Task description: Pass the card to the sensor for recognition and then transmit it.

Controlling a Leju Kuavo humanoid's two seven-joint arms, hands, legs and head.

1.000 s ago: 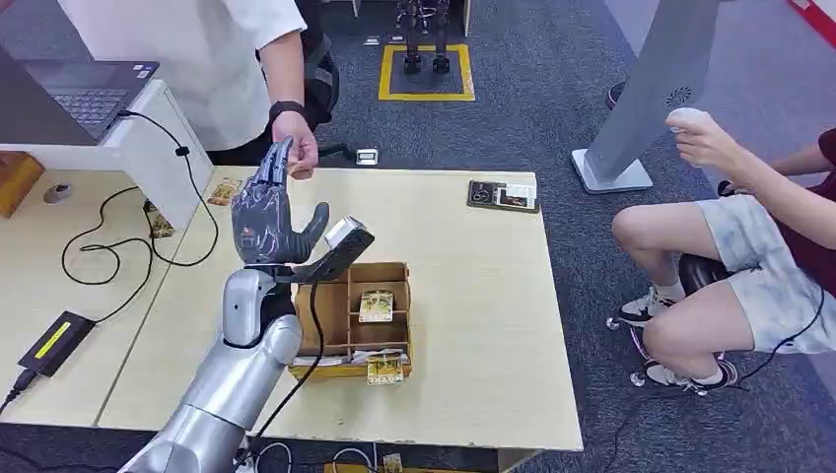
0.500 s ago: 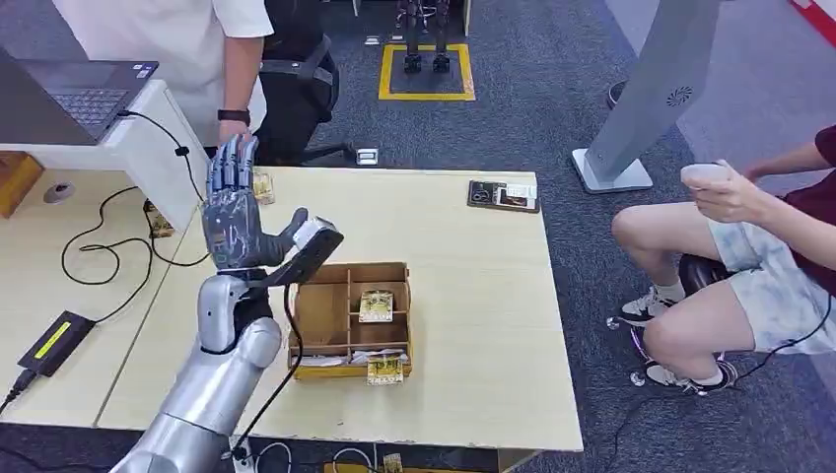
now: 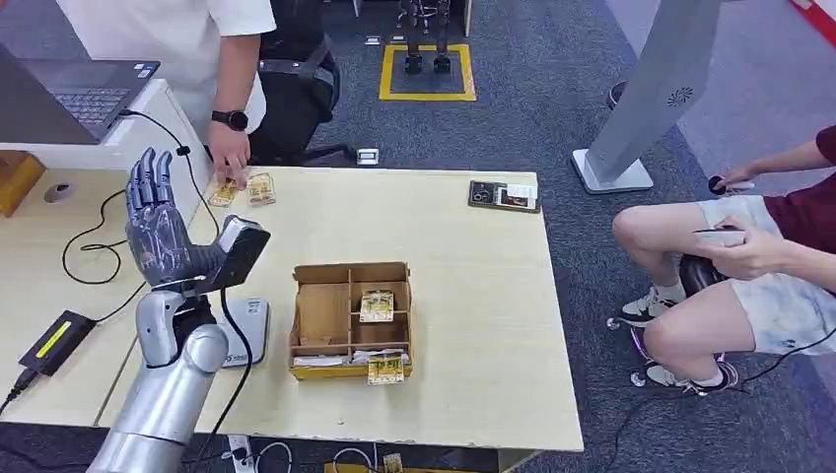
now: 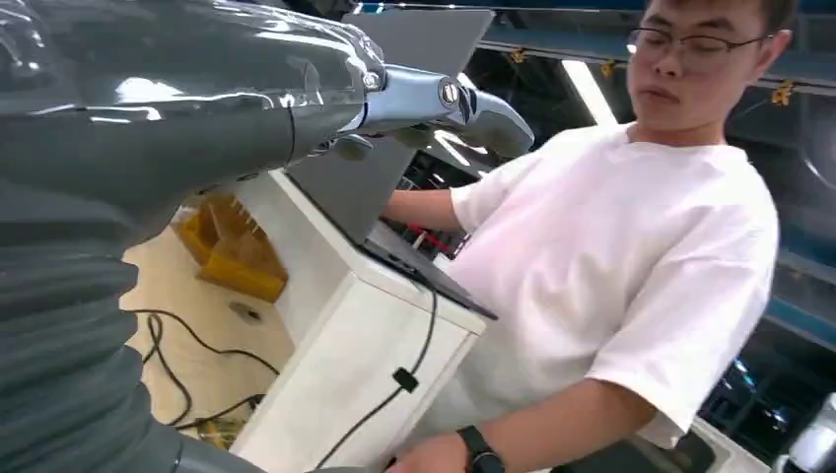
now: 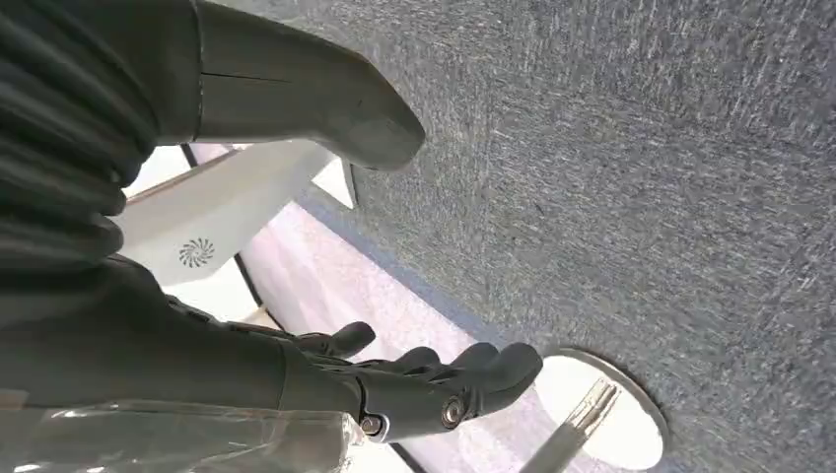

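Your robot's left hand is standing upright over the near-left part of the table, fingers straight and spread, holding nothing. Just below and to the right of its wrist, the sensor is lying flat on the table. To the right of the fingers, a person's hand is pressing down on one card, and a second card is lying just beside it. Further right of your hand, the cardboard box is sitting with more cards in its compartments. Your right hand is hanging over the grey carpet with its fingers loosely extended and nothing in them.
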